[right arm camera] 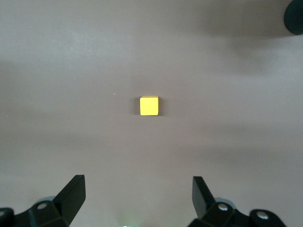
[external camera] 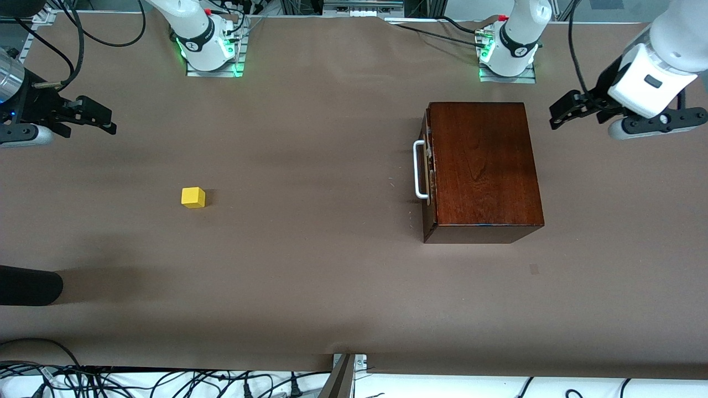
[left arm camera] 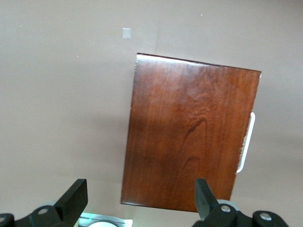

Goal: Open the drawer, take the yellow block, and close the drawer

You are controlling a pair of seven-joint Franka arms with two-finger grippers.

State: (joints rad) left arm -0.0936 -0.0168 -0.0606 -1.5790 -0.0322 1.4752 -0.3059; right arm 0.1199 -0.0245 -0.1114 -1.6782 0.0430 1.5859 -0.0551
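Note:
The drawer [external camera: 427, 166] of the dark reddish-brown wooden box [external camera: 484, 166] stands pushed in, its white loop handle [external camera: 420, 168] facing the right arm's end of the table. The yellow block [external camera: 193, 197] rests on the bare table toward the right arm's end, well apart from the box. My left gripper [external camera: 561, 113] hangs open and empty in the air beside the box, at the left arm's end of the table; its wrist view shows the box top [left arm camera: 189, 137] and the handle [left arm camera: 247, 142]. My right gripper [external camera: 108, 120] is raised, open and empty; the block [right arm camera: 149, 105] lies ahead of its spread fingers.
A black rounded object [external camera: 27, 284] juts in at the table's edge at the right arm's end, nearer the front camera than the block. A small pale patch [external camera: 534, 269] marks the table cover near the box. Cables run along the near edge.

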